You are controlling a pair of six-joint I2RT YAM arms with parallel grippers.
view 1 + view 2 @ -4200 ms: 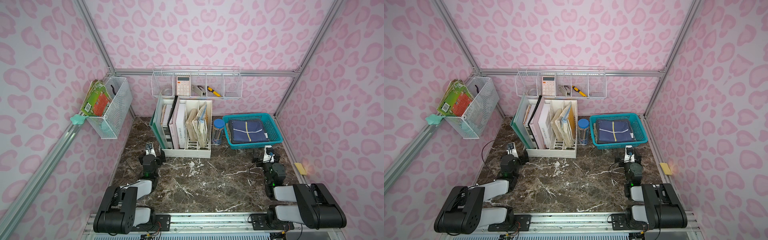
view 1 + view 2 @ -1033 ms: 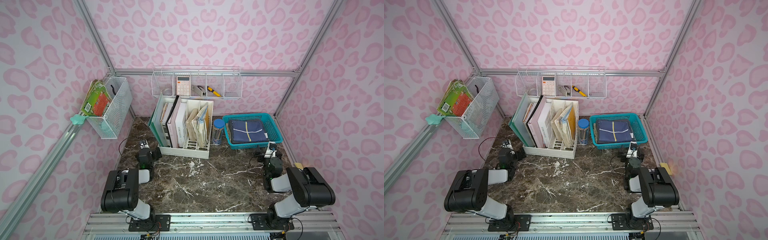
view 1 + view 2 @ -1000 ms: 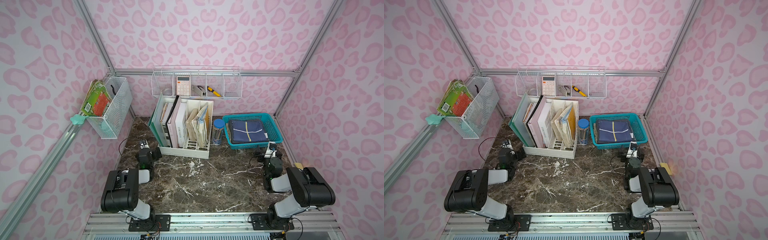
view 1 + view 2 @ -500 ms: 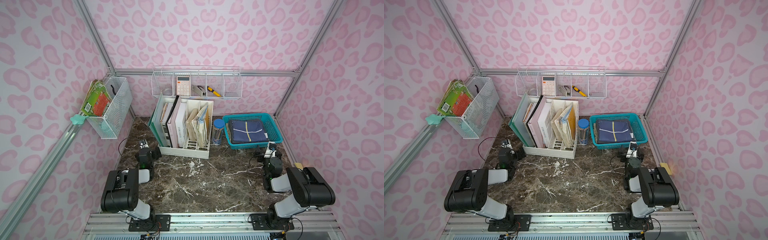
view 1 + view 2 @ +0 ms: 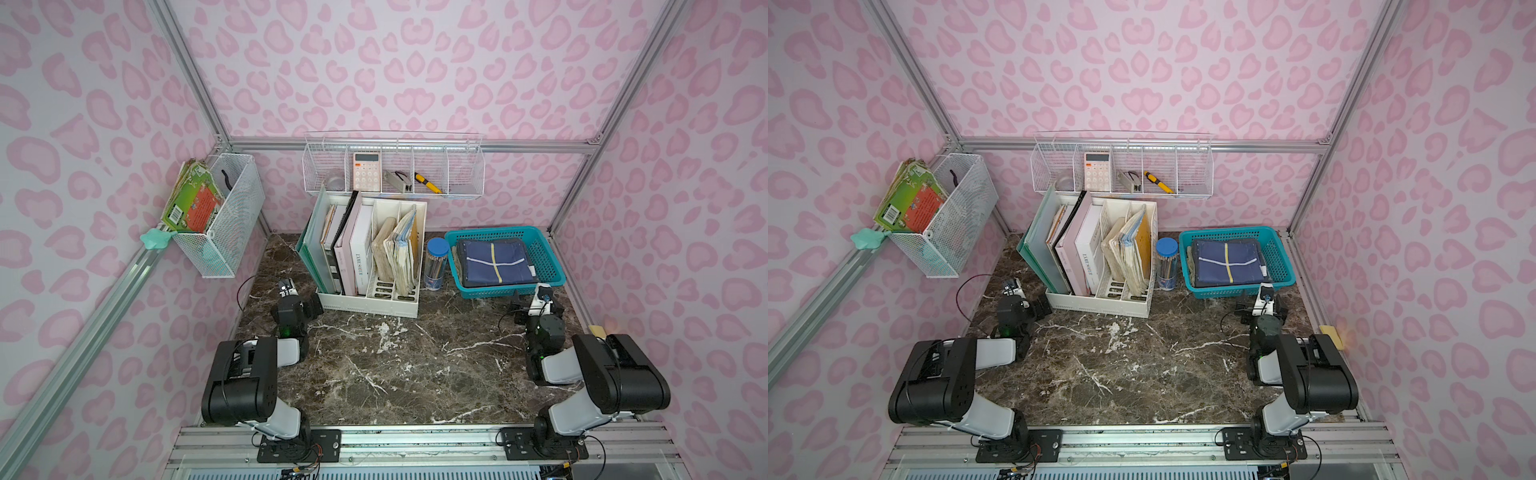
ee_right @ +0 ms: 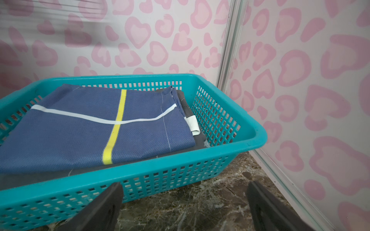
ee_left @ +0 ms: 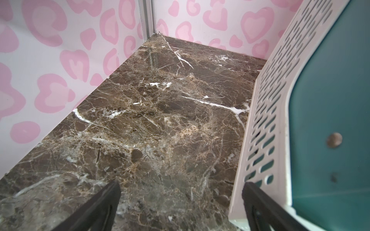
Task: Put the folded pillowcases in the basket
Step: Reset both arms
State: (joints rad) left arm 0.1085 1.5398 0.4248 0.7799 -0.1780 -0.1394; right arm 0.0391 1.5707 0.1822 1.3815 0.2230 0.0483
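The teal basket [image 5: 555, 266] [image 5: 1283, 266] stands at the back right of the marble table. The folded pillowcase [image 5: 494, 262] [image 5: 1227, 262], dark blue with a yellow and a white stripe, lies flat inside it on grey cloth. The right wrist view shows the pillowcase [image 6: 96, 128] below the basket's rim [image 6: 180, 158]. My right gripper [image 5: 537, 305] [image 6: 185, 187] hovers just in front of the basket, open and empty. On the left, my left gripper [image 5: 300, 300] [image 7: 181, 187] is open over bare marble, one finger [image 7: 258, 200] close to the file rack.
A white file rack [image 5: 374, 303] full of books and folders stands at the back centre, with a blue-lidded pencil jar [image 5: 436, 262] between it and the basket. White wire baskets hang on the left wall [image 5: 224, 232] and the back wall [image 5: 395, 166].
Since the oldest frames both arms have changed pose, and the grippers sit slightly farther back. Over the last second nothing has moved.
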